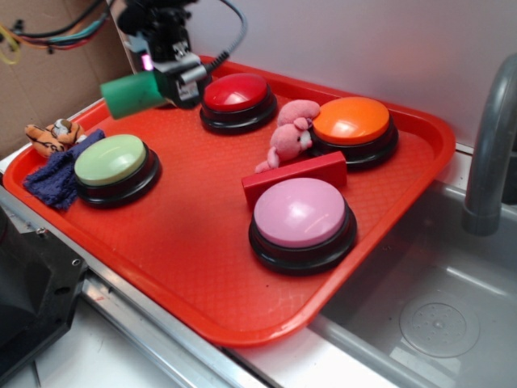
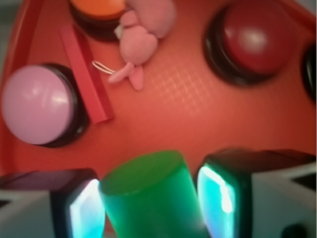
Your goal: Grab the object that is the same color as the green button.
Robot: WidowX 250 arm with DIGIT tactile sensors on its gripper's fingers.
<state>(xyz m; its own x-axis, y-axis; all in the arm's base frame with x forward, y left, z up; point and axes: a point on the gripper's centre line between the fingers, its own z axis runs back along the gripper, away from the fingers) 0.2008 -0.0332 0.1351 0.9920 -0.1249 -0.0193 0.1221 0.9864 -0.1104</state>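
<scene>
Cylinder: green cylinder block point(image 2: 148, 196) fills the bottom centre of the wrist view, one flat end facing the camera, body tilted; in the exterior view it juts out to the left at the upper left of the frame, lifted off the tray.
Gripper: gripper point(image 2: 151, 203) has its jaws closed on the green cylinder block, one pad point(image 2: 86, 210) pressed to its left side and the other to its right; in the exterior view the black gripper body sits at the top left, above the back left part of the tray.
Tray: red tray point(image 1: 194, 275) takes up most of the exterior view, lying beside a grey sink basin point(image 1: 436, 291) at the lower right.
Pink button: pink dome button point(image 1: 300, 212) on a black base, nearest the front edge, right of centre.
Red block: red rectangular block point(image 1: 295, 176) lies touching the far side of the pink dome button's base.
Green button: pale green dome button point(image 1: 111, 159) on a black base at the left of the tray, well below the held block in the frame.
Cloth: dark blue cloth point(image 1: 60, 174) lies over the tray's left rim, just beside the pale green dome button.
Tiger toy: small orange toy point(image 1: 52, 136) beside the cloth, at the far left.
Pink toy: pink plush point(image 1: 289, 137) rests between the red rectangular block and the orange button.
Orange button: orange dome button point(image 1: 351, 121) at the far right of the tray.
Red button: red dome button point(image 1: 236, 93) at the back, just right of the gripper.
Faucet: grey faucet pipe point(image 1: 493, 145) at the right edge.
</scene>
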